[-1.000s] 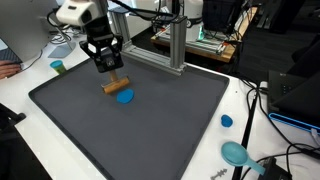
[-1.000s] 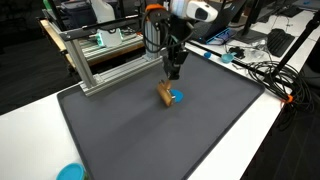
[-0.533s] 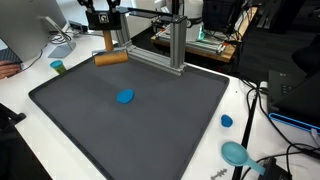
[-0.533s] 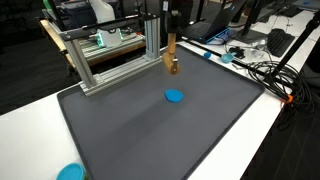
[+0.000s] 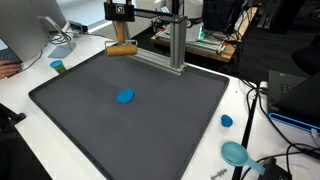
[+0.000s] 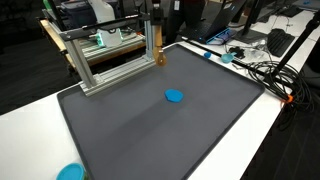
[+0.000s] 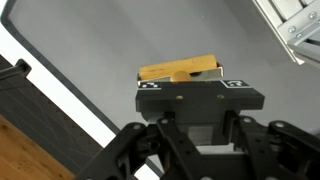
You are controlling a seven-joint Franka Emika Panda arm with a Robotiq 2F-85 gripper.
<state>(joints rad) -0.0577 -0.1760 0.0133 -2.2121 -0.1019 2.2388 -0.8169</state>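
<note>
In an exterior view your gripper point(image 5: 118, 6) is clamped on the roller point(image 5: 121, 49), high above the mat's point(image 5: 150, 130) far edge, well apart from the disc point(image 5: 124, 97). In an exterior view the roller point(image 6: 160, 57) hangs under a downward-pointing wrist. In the wrist view, the roller point(image 7: 180, 69) is pinched by its handle. It looks like light, stiff wood, so hold it there.

The top edge cuts off the gripper point(image 5: 120, 36) in both exterior views — only its lower end shows. In the wrist view its body hides part of the wooden roller point(image 7: 180, 69).
</note>
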